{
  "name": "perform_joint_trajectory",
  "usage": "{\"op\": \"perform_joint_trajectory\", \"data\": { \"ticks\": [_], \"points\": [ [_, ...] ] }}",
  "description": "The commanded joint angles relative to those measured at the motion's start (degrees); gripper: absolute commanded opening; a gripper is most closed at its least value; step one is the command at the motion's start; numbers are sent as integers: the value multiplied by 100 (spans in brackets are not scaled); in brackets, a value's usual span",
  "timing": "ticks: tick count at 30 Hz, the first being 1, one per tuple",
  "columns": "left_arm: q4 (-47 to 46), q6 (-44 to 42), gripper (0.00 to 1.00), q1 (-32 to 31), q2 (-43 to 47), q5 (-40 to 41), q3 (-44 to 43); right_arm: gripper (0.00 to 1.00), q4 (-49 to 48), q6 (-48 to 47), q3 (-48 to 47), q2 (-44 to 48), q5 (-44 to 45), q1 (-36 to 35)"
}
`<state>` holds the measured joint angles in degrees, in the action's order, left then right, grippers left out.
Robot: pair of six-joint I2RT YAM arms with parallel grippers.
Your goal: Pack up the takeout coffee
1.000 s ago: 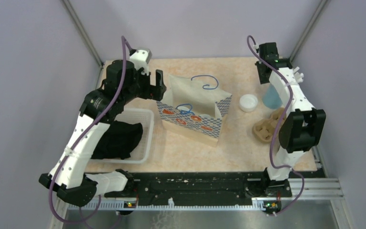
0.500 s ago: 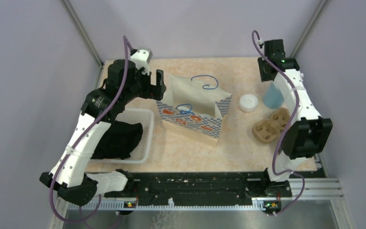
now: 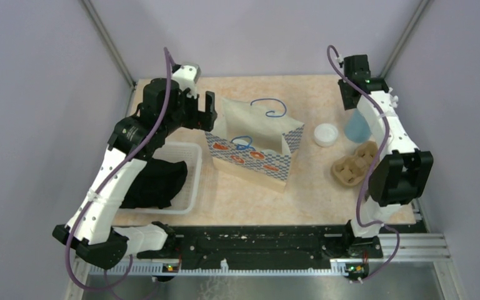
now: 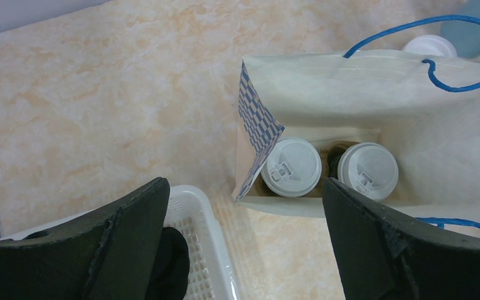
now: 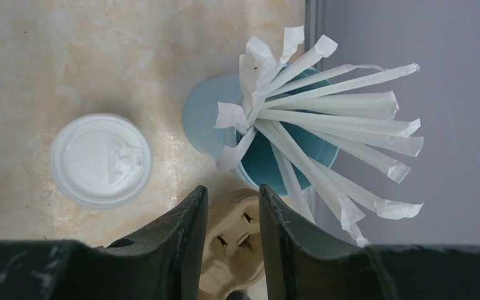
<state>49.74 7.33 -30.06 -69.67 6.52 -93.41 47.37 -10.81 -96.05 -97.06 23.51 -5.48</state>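
Note:
Two takeout coffee cups with pale lids (image 4: 290,167) (image 4: 368,170) stand side by side inside the open paper bag (image 4: 350,81), which stands mid-table (image 3: 256,140) with blue handles. In the top view the bag hides the cups. My left gripper (image 3: 209,111) hovers by the bag's left end, wide open and empty (image 4: 245,187). My right gripper (image 3: 349,103) is at the far right, above a blue cup. Its jaws stand a narrow gap apart with nothing between them (image 5: 232,190).
A blue cup (image 3: 357,127) full of wrapped straws (image 5: 325,119) stands by the right wall. A loose white lid (image 3: 326,134) (image 5: 100,160) lies beside it. A cardboard cup carrier (image 3: 354,164) (image 5: 234,244) lies nearer. A white basket (image 3: 190,181) with black cloth (image 3: 153,181) sits left.
My right arm swung a little to the right, then eased back left above the blue cup. My left arm has barely moved. The bag and cups are as before.

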Motion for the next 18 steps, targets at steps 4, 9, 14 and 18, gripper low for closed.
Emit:
{"op": "perform_joint_trajectory", "data": {
  "ticks": [4,9,14,18],
  "points": [
    [-246,-116,98,-26,72,218,-11,23,-245,-84,-220,-421,320,34],
    [-211,-143,98,-26,89,299,-24,16,-191,41,-423,-670,368,55],
    [-204,-160,98,-25,75,314,-55,16,-193,44,-446,-704,494,64],
    [-201,-161,98,-25,71,313,-66,23,-111,70,-398,-523,389,64]
  ]
}}
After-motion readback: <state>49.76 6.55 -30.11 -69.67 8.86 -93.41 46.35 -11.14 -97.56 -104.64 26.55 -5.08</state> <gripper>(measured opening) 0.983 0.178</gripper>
